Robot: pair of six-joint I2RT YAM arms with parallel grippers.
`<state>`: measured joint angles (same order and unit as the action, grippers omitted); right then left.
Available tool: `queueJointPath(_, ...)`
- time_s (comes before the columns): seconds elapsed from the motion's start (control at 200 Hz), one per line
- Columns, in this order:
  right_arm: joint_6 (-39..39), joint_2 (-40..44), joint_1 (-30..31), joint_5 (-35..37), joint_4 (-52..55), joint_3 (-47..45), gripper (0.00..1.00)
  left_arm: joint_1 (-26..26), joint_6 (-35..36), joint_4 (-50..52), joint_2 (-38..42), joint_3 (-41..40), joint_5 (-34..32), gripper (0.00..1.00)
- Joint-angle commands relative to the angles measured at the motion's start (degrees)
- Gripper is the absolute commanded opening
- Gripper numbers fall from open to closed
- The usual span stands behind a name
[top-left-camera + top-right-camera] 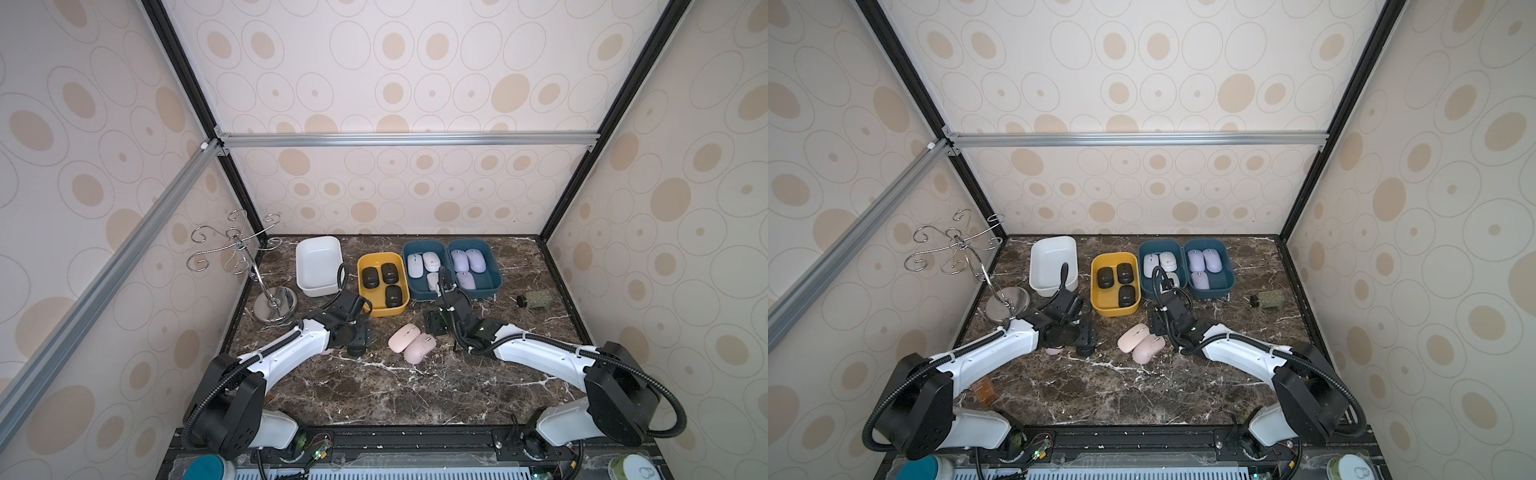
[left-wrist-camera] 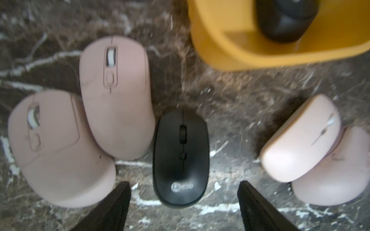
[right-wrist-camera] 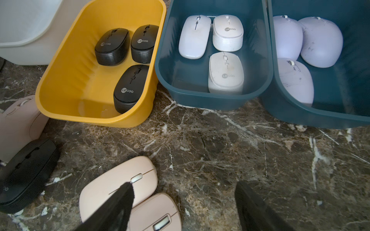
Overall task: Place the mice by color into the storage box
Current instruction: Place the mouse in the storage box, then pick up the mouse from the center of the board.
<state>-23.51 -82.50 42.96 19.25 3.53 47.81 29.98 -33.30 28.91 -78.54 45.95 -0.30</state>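
Observation:
Three black mice lie in the yellow storage box. Three white mice fill one teal box, and three lavender mice fill the teal box beside it. The white box holds nothing. On the marble, a loose black mouse lies just ahead of my open left gripper, between its fingers' line, with two pink mice touching on one side. Two more pink mice lie mid-table. My right gripper is open over bare marble beside them.
A chrome hook stand is at the back left, close to my left arm. A small green cylinder lies right of the teal boxes. Patterned walls enclose the table on three sides.

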Motion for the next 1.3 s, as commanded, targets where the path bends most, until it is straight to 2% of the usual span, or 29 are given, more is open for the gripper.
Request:
queueJointPath(0.0,0.3,-0.9,0.6,-0.1,-0.8,-0.8,0.83,0.4,-1.7,0.6,2.0,-2.2,-0.8,0.85)
queueJointPath(0.09,0.5,-1.4,0.8,-0.2,-0.2,-0.2,0.83,0.6,-1.6,-0.6,0.5,-2.8,-1.4,0.85)
queueJointPath(0.32,0.7,-1.7,1.0,0.4,0.1,0.0,0.82,0.7,-0.2,-3.3,-4.4,-0.6,-3.2,0.72)
queueJointPath(0.845,0.7,-2.1,1.1,-0.5,0.7,0.6,0.81,0.8,2.8,-3.4,-12.5,3.6,-3.7,0.68)
queueJointPath(1.051,0.8,-2.0,1.0,-0.2,0.7,0.6,0.81,0.9,2.3,-3.7,-11.6,2.9,-3.3,0.59)
queueJointPath(1.296,0.7,-2.2,1.1,-0.3,0.6,0.7,0.80,1.1,2.3,0.1,-6.7,5.6,-3.3,0.57)
